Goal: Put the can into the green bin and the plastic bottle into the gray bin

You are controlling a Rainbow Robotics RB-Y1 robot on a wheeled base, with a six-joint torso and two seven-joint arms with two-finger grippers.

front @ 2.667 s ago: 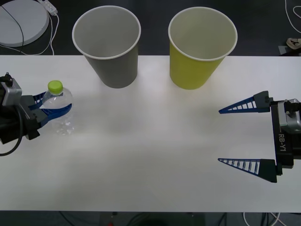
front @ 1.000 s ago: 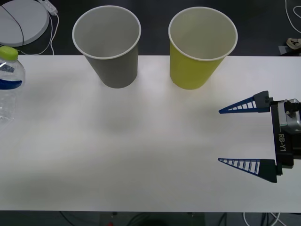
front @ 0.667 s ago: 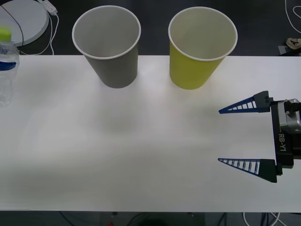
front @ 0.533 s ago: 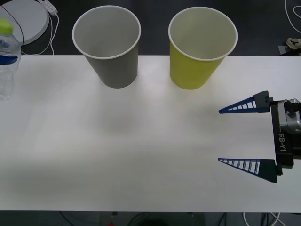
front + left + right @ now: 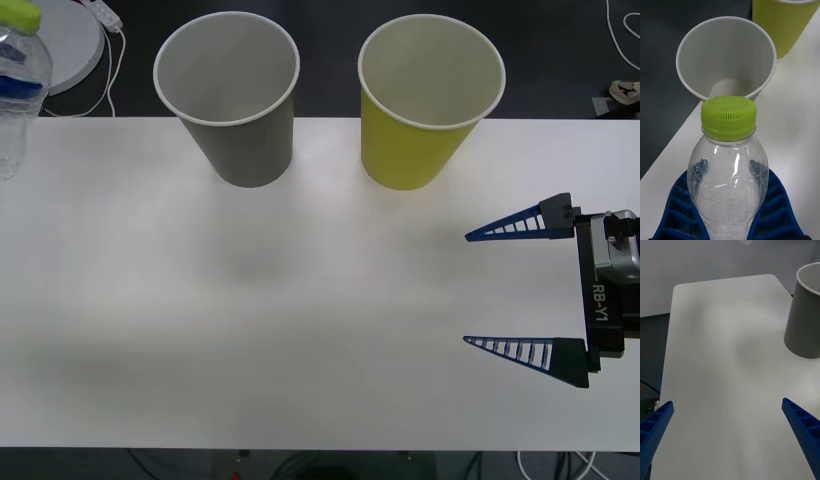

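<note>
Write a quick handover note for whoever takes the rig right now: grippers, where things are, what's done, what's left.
Left gripper: shut on the plastic bottle, held upright and lifted at the table's far-left edge, cap toward the gray bin.
Right gripper: open, parked low over the table on the right.
Gray bin and green bin stand upright side by side at the far edge, gray to the left; both look empty.
Done: bottle picked up.
Left: carry the bottle over the gray bin and release it. No can visible to bin.

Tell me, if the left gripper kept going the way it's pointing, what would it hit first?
Probably the gray bin: the left gripper, holding the bottle, points at its open mouth, though the gap is hard to judge.
</note>
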